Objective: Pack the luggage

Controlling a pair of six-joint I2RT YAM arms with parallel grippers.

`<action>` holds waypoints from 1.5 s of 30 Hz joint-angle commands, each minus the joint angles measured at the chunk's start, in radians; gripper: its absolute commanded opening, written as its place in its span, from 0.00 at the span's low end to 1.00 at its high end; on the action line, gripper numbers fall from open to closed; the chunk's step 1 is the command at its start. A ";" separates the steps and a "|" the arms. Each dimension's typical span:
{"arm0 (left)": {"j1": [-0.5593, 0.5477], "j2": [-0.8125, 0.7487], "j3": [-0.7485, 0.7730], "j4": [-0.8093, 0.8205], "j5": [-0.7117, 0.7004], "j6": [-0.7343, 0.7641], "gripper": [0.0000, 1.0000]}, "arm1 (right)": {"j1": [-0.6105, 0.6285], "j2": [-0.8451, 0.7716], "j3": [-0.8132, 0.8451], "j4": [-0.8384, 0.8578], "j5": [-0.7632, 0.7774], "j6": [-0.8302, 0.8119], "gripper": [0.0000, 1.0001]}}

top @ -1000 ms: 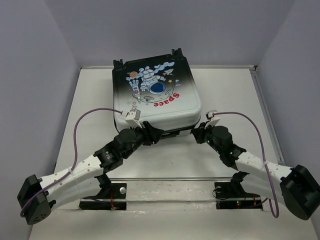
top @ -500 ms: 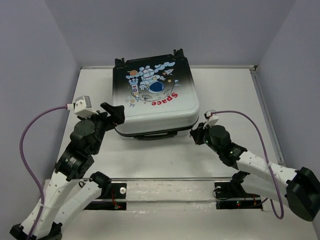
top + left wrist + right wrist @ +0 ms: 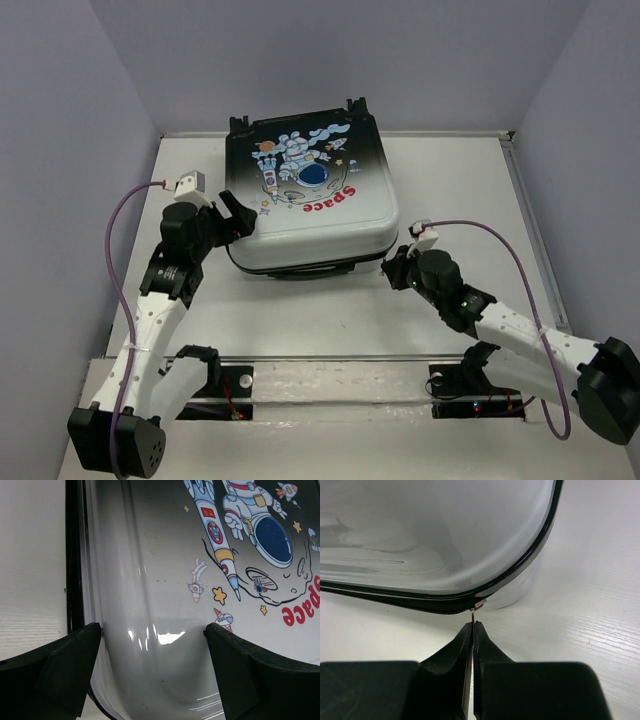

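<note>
Red "Space" lettering runs across the lid of the luggage (image 3: 310,205), beside a cartoon astronaut and rockets. The luggage lies closed, lid up, at the far middle of the surface (image 3: 330,320). The left end effector (image 3: 232,215) is spread wide at its left side, fingers over the shell's curved edge, holding nothing; that arm rises steeply from its base. The right end effector (image 3: 472,626) is pressed shut at the near right corner, seemingly pinching the zip pull (image 3: 477,606); its arm stretches low.
</note>
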 commanded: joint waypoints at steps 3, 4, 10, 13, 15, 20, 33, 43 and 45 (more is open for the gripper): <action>-0.050 0.025 -0.118 0.235 0.205 -0.113 0.85 | 0.150 0.082 0.100 0.059 0.017 0.061 0.07; -0.088 0.023 -0.135 0.261 0.195 -0.124 0.81 | 0.243 0.118 0.146 0.063 0.084 0.066 0.07; -0.198 0.013 -0.159 0.315 0.139 -0.195 0.75 | 0.538 0.398 0.391 0.060 0.368 0.109 0.07; -0.227 0.016 -0.147 0.321 0.133 -0.207 0.74 | 0.604 0.533 0.496 0.069 0.403 0.095 0.07; -0.235 0.017 -0.130 0.315 0.142 -0.207 0.74 | 0.624 0.643 0.611 0.077 0.378 0.065 0.07; -0.235 0.002 -0.081 0.230 0.156 -0.159 0.74 | 0.655 0.836 0.806 0.155 0.327 0.012 0.07; -0.129 -0.019 -0.012 0.017 0.202 0.003 0.79 | 0.739 0.781 0.710 0.196 0.115 -0.008 0.45; -0.127 -0.035 -0.057 0.066 0.176 -0.014 0.79 | 0.648 0.324 0.778 -0.508 0.334 0.020 1.00; -0.127 -0.041 -0.063 0.058 0.173 -0.006 0.79 | 0.413 0.223 0.786 -0.544 0.324 -0.006 1.00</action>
